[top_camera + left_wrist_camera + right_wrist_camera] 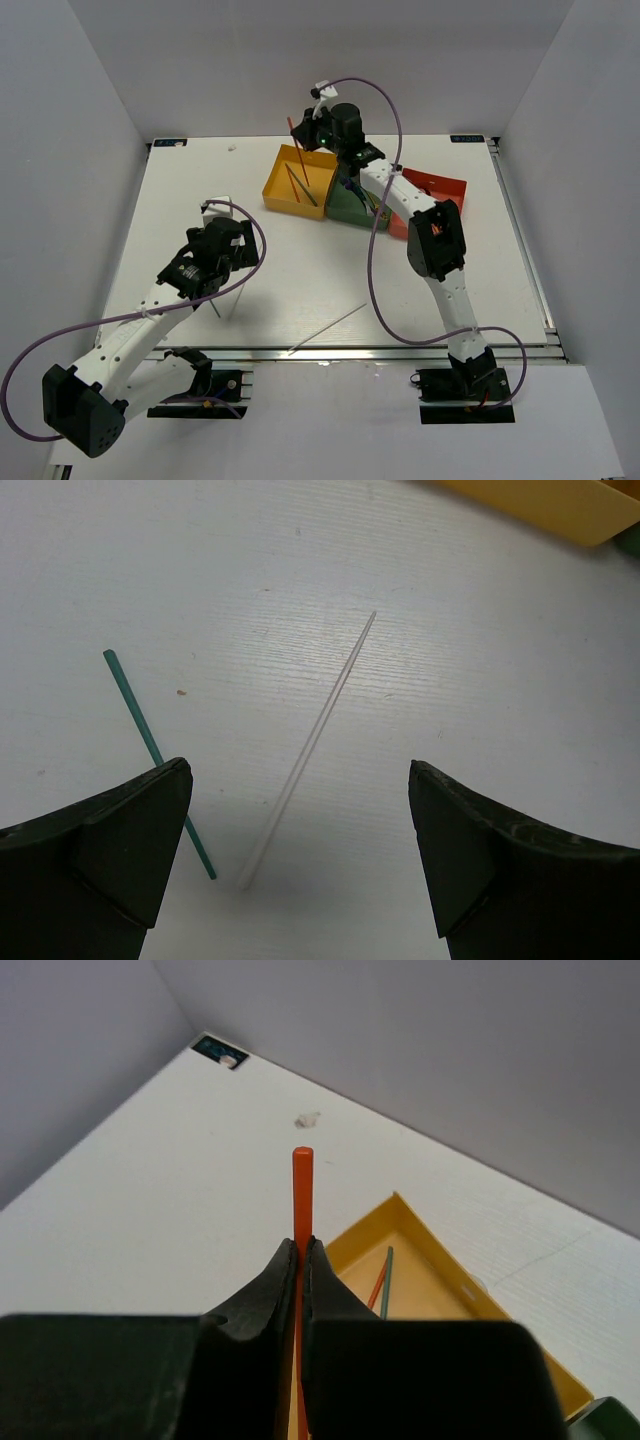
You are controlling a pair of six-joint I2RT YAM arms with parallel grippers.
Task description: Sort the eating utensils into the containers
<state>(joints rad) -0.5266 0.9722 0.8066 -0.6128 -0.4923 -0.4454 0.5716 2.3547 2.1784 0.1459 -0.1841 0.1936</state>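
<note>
Left gripper (298, 780) sits closest to the lens in its own wrist view. Its fingers are spread wide with nothing between them, low over the white worktop (480, 680). Only this view gives us the green chopstick (150, 745) clearly: thin, teal, flat on the worktop, its middle passing behind the left finger. The pale chopstick (320, 725) lies just beside it, near-translucent, slanting away toward the yellow tray (545, 505). The two sticks are apart, closest at their near ends.

From the top view we see another pale chopstick close to the near edge, about mid-width. We can just pick out the green one by the left gripper.

Right wrist view shows what the top view barely does. The right gripper (301, 1245) is clamped tight on the red chopstick (302, 1185), a slim orange-red rod standing upright and poking out past the fingertips. Below it the yellow tray holds a second red chopstick (377, 1285) and a second green chopstick (386, 1280), side by side.

Only the top view lays out all three trays, along the far edge from the middle to the right. The dark green tray (345, 210) touches the yellow one, and the red-orange tray (440, 185) is farther right, partly behind the right arm (435, 240). It places the held chopstick over the yellow tray's far rim.
</note>
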